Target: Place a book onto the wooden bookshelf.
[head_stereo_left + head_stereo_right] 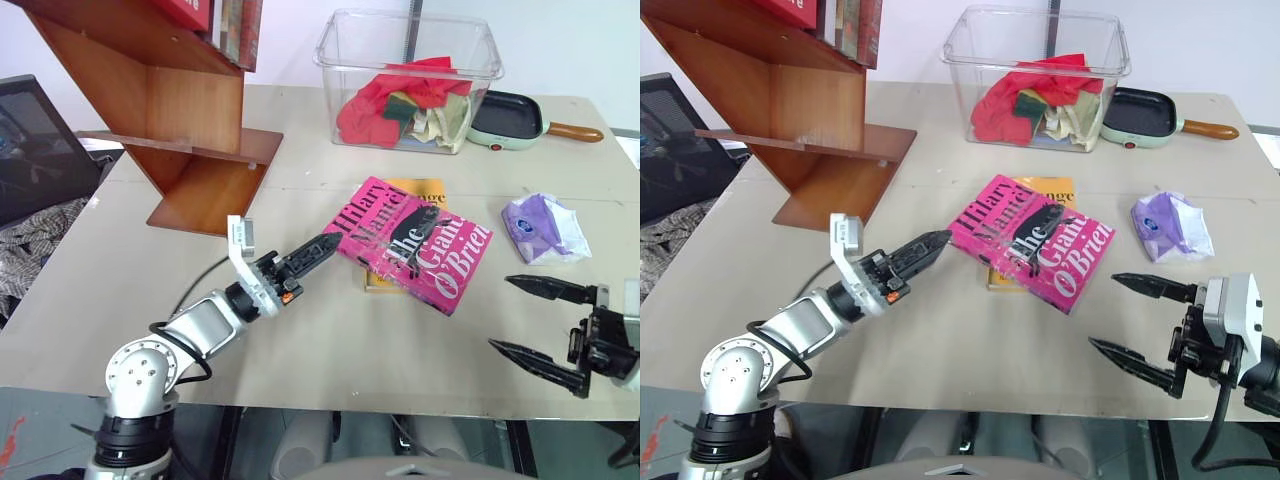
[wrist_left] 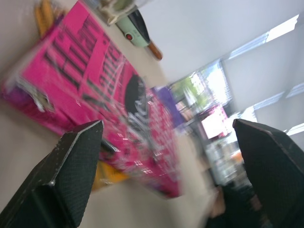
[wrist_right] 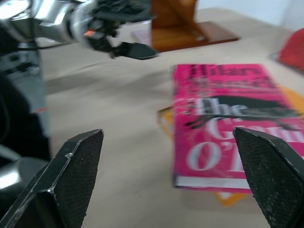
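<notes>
Two books lay stacked on the table (image 1: 330, 330): the pink book (image 1: 412, 243) rested flat on a yellow one (image 1: 425, 188), well apart from the bookshelf (image 1: 195, 140). The left gripper (image 1: 322, 248), jaws apart, pointed at its near corner; the right gripper (image 1: 535, 318), jaws apart too, held nothing. Being a thin, glossy paperback, it would probably flex and slip, so pinching the overhanging spine edge looked safest.

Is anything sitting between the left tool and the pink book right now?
Nothing visible. The left tool stands open just short of the near corner of the pink book, with bare table between them. The book lies on top of a yellow-orange book, which is under it, not in front of it.
</notes>
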Robot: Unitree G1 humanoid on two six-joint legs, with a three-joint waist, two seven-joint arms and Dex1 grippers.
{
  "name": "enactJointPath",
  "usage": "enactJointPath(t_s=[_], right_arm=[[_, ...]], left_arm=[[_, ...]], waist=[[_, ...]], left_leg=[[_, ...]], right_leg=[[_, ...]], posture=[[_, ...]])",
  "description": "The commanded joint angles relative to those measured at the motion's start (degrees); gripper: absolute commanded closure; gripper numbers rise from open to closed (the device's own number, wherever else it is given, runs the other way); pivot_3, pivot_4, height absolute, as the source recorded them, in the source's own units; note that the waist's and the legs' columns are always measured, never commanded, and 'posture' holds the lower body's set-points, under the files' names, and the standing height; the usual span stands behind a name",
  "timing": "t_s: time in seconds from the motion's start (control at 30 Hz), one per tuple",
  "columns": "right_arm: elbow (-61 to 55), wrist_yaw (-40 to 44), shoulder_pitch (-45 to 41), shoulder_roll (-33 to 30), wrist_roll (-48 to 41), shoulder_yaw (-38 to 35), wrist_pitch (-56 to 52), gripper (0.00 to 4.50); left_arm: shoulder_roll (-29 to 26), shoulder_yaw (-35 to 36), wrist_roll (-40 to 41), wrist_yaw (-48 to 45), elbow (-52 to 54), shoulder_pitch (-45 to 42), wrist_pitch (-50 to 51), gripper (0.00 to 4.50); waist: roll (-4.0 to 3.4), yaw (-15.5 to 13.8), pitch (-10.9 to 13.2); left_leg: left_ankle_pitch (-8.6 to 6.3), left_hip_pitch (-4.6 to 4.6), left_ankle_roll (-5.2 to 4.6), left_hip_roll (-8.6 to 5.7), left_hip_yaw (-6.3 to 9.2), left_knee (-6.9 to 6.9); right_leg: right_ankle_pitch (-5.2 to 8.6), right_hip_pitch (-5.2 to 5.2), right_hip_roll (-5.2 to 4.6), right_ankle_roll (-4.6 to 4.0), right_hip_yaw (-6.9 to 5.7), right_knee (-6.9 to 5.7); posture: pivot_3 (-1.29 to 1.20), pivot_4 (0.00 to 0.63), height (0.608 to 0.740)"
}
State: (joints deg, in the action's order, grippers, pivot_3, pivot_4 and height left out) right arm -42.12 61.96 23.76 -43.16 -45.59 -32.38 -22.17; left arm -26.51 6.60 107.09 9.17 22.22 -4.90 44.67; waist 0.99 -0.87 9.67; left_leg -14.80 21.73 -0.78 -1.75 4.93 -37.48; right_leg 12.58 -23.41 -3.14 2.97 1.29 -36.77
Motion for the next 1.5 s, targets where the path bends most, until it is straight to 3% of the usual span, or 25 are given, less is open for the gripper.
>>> enactJointPath(t_s=[0.03,0.27,0.63,0.97,1.3,1.43,1.5], right_arm=[[-1.4,-0.3,0.8,1.0,0.8,-1.1,2.8,0.09],[-1.6,-1.8,2.4,2.4,2.6,-0.5,4.8,0.09],[-3.0,-3.5,4.5,2.1,2.9,-1.9,5.4,0.09],[-3.2,-3.7,6.7,2.3,2.8,-2.8,6.5,0.09],[-3.6,-4.6,6.4,1.8,2.3,-3.3,6.0,0.09],[-4.6,-5.4,7.2,2.0,1.9,-4.0,5.6,0.0],[-5.1,-5.8,7.8,2.3,2.0,-3.9,5.6,0.0]], left_arm=[[3.2,-0.3,5.9,7.2,-0.5,-0.2,-1.9,0.0],[15.6,1.7,5.9,18.9,-3.6,-3.2,-4.6,0.0],[22.3,4.4,5.9,27.1,-11.0,-8.1,-1.7,0.0],[20.3,3.6,5.5,23.9,-16.8,-11.6,0.5,0.0],[18.4,2.7,-2.5,9.9,-29.0,-16.5,5.4,0.0],[19.0,2.9,-5.2,6.3,-31.4,-17.2,6.9,1.85],[19.3,3.3,-6.0,4.9,-32.0,-17.5,7.3,2.36]], waist=[[0.0,-0.1,0.0],[0.05,-0.3,-0.1],[0.08,-0.3,-0.1],[0.08,-0.5,-0.1],[0.09,-0.4,-0.1],[0.09,-0.4,-0.1],[0.09,-0.4,-0.1]], left_leg=[[0.0,0.0,0.0,-0.02,-0.01,0.0],[0.01,0.01,0.01,-0.11,-0.02,0.0],[0.01,0.0,0.02,-0.14,-0.05,0.0],[0.02,0.01,0.02,-0.17,-0.05,0.0],[0.02,0.03,0.02,-0.2,-0.1,0.0],[0.01,0.03,0.02,-0.2,-0.09,0.0],[0.02,0.03,0.02,-0.19,-0.06,0.0]], right_leg=[[0.0,0.0,0.01,0.0,0.0,0.0],[0.1,0.01,0.14,-0.19,-0.04,0.0],[0.09,0.02,0.2,-0.18,-0.03,0.01],[0.12,0.02,0.21,-0.22,-0.04,0.01],[0.12,0.02,0.22,-0.22,-0.06,0.02],[0.12,0.02,0.2,-0.22,-0.06,0.03],[0.12,0.02,0.2,-0.21,-0.07,0.03]], posture=[[0.0,0.15,0.74],[0.0,0.15,0.74],[0.0,0.15,0.74],[0.0,0.15,0.74],[0.0,0.15,0.74],[0.0,0.15,0.74],[0.0,0.15,0.74]])
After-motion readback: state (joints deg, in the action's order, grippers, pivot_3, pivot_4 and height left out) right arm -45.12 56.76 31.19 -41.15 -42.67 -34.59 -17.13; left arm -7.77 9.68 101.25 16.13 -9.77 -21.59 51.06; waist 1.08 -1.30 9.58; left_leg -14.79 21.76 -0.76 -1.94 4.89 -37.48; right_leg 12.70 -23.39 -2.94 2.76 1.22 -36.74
